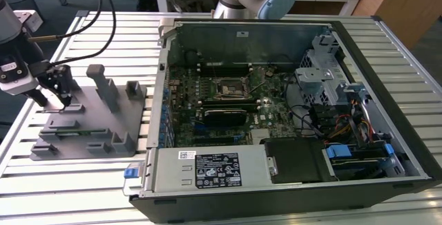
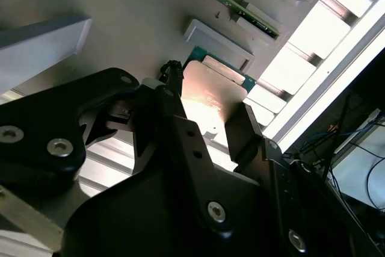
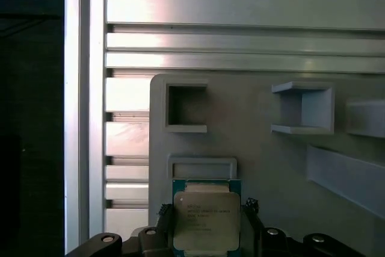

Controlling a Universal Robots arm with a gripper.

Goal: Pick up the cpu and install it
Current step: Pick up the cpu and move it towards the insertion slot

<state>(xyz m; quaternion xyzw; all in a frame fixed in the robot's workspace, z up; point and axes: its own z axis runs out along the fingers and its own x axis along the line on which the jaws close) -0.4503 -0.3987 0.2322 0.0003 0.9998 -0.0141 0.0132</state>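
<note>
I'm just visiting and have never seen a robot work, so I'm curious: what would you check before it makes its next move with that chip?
1. Gripper lined up with the cpu: ok, the chip sits centred between its fingers in the first wrist view.
2. Cpu lifted off the grey fixture: ok.
3. Cpu firmly held: cannot tell.
4. Computer case open: ok, the board inside is exposed.
5. Socket ready to take the chip: cannot tell from the exterior view.
</note>
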